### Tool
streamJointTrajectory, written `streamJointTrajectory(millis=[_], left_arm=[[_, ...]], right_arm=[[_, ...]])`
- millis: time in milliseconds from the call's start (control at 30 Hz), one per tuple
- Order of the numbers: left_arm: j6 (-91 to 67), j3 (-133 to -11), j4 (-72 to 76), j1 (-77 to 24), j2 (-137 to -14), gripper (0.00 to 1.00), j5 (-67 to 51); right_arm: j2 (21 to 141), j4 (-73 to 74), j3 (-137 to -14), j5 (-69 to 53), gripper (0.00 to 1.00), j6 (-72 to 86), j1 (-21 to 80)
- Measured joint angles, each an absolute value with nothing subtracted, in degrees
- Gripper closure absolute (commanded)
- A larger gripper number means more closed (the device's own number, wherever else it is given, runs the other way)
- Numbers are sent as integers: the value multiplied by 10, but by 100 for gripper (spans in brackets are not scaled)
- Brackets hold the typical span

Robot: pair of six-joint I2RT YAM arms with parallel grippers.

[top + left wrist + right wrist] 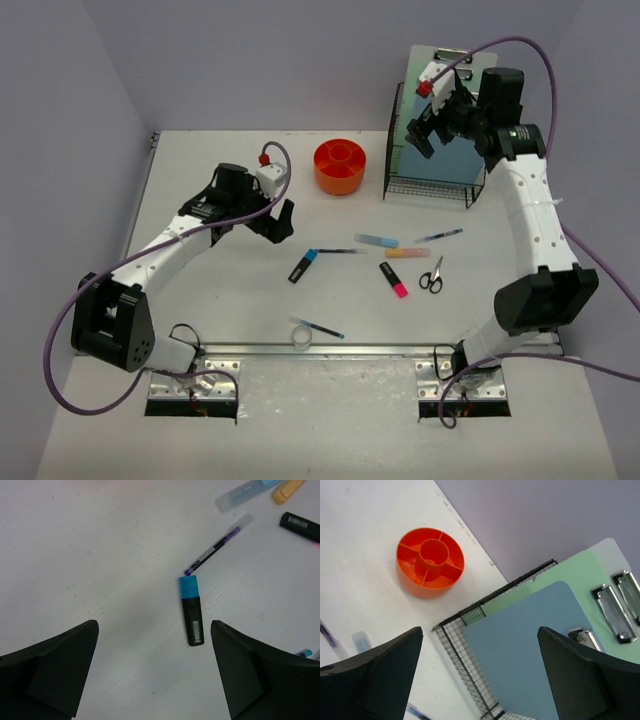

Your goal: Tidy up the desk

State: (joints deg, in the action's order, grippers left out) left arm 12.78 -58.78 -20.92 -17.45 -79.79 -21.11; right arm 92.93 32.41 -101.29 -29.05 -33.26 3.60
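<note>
Hovering open over the blue-capped highlighter (191,611), the left gripper (154,626) probably must lower and grasp it; the right gripper (480,630) is also open.

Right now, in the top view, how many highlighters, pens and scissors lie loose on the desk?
Highlighters: 4 (blue-capped highlighter, pink-tipped highlighter, pale blue highlighter, orange highlighter)
Pens: 3 (middle pen, right pen, front pen)
Scissors: 1
Total: 8
</note>
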Motion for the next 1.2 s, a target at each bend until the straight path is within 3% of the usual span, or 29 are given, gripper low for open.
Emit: streamJointTrajectory(millis=[200,333,600,967,1067,1200], left_arm=[[159,-574,-194,-259,-823,36,-190],[198,-584,-192,-304,-860,45,-207],[258,-700,-179,-357,-1022,47,-218],[321,-801,-207,-377,-1160,53,-205],[338,-809,-223,-391,-1183,58,-195],[350,-840,-243,-402,-1208,73,-191]], right_arm=[[832,300,-840,-306,35,-200,33],[795,302,-745,-344,42,-128,10],[735,306,-625,-376,40,-30,-56],[712,320,-590,-390,38,5,-73],[712,320,-588,-394,38,6,-79],[713,321,-588,-398,39,10,-81]])
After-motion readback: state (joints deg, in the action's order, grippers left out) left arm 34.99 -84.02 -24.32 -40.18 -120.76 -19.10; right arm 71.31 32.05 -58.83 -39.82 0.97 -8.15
